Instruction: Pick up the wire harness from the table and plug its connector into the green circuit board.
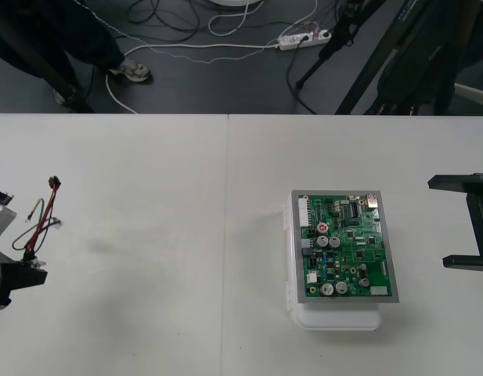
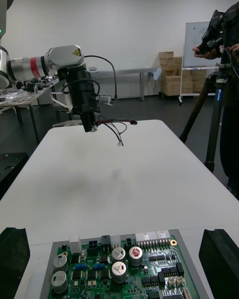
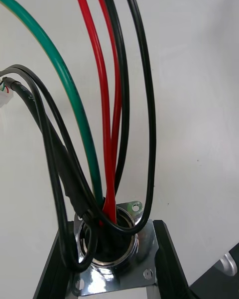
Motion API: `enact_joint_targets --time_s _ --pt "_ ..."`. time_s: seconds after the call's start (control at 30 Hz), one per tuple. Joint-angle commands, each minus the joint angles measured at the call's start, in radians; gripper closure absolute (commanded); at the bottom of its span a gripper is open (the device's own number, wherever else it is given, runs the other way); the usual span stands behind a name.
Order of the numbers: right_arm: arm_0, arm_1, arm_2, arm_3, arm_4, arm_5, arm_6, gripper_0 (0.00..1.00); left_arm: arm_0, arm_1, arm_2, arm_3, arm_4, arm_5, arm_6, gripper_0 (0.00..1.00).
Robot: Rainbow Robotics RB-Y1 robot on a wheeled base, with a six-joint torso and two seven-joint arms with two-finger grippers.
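1. Front view: the left gripper (image 1: 14, 278) sits at the table's (image 1: 147, 313) left edge, closed on one end of the wire harness (image 1: 41, 219). The red, black and green wires run away from it toward the table's far side. The green circuit board (image 1: 345, 247) lies on its white base (image 1: 335, 319) right of the middle, well apart from the harness, and nothing is plugged in from it. The right gripper (image 1: 460, 222) waits at the right edge, its fingers spread wide (near the board but not touching it).

2. Right wrist view: the right arm's own fingers (image 2: 219, 259) stand far apart at either side, with the board's far edge between them. Across the table the left gripper points downward and holds the harness up off the surface, the wires looping out sideways from its tip.

3. Left wrist view: the round metal socket (image 3: 112, 241) with its flange is clamped between the left gripper's two black fingers (image 3: 169, 259). The wires rise out of the socket over the pale table.
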Motion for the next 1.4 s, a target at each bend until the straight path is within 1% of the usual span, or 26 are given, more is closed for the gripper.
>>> enact_joint_targets --time_s 0.03,0.23,0.67,0.83,1.07,1.4 --pt "-0.008 0.000 -0.005 -0.005 -0.004 -0.006 0.041 0.00 -0.072 0.079 0.075 -0.033 0.091 -0.042 -0.096 1.00" --pt "-0.005 0.002 -0.005 -0.005 -0.004 -0.006 0.044 0.00 -0.115 0.132 0.115 -0.033 0.196 -0.042 -0.119 1.00" --pt "0.001 0.000 -0.005 -0.006 -0.002 -0.006 0.049 0.00 -0.207 0.237 0.101 -0.029 0.413 -0.042 -0.162 1.00" --pt "0.007 0.000 -0.005 -0.005 0.003 -0.006 0.049 0.00 -0.239 0.269 0.063 -0.029 0.519 -0.042 -0.180 1.00" --pt "0.018 0.000 -0.008 -0.005 0.004 -0.006 0.052 0.00 -0.291 0.272 -0.012 -0.030 0.639 -0.042 -0.199 1.00" --pt "0.019 0.000 -0.008 -0.006 0.004 -0.006 0.061 0.00 -0.365 0.272 -0.141 -0.058 0.754 -0.042 -0.213 1.00"
